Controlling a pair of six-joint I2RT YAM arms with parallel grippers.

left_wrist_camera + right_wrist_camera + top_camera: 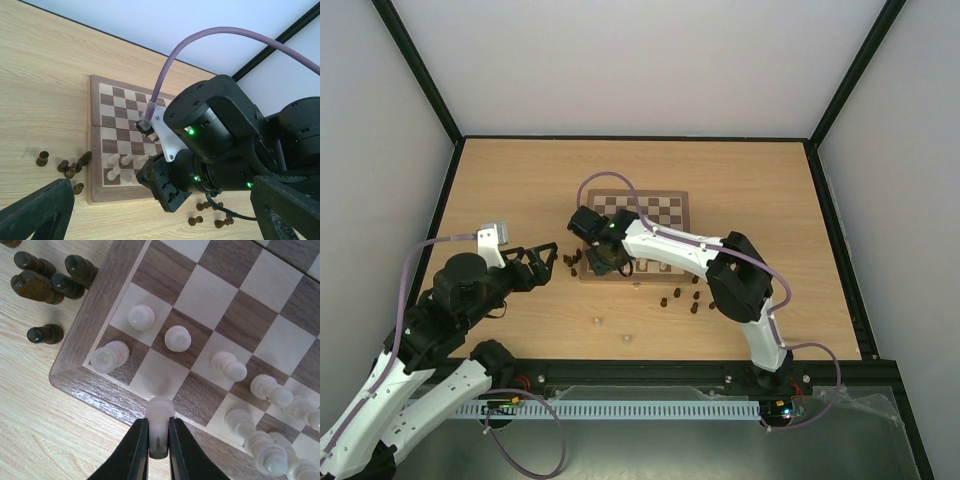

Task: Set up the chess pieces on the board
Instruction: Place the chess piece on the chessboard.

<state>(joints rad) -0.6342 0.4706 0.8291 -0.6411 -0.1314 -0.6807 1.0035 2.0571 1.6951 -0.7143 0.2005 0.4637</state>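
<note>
At the board's [665, 210] 7 o'clock corner in the overhead view, the right gripper [159, 452] is clamped on one pale piece [160, 412]. It holds the piece upright where the outermost row of squares meets the brown border; whether the piece touches the wood I cannot tell. More pale pieces [178, 338] stand on the squares at 12 to 3 o'clock of it in the wrist view. A cluster of dark pieces [45, 282] lies on the desk [520, 190] just off the border at 10 o'clock. The left gripper [550, 262] hangs at 9 o'clock of the board, off it, its fingers spread wide and holding nothing. More dark pieces [685, 298] sit on the desk at the board's 5 o'clock.
</note>
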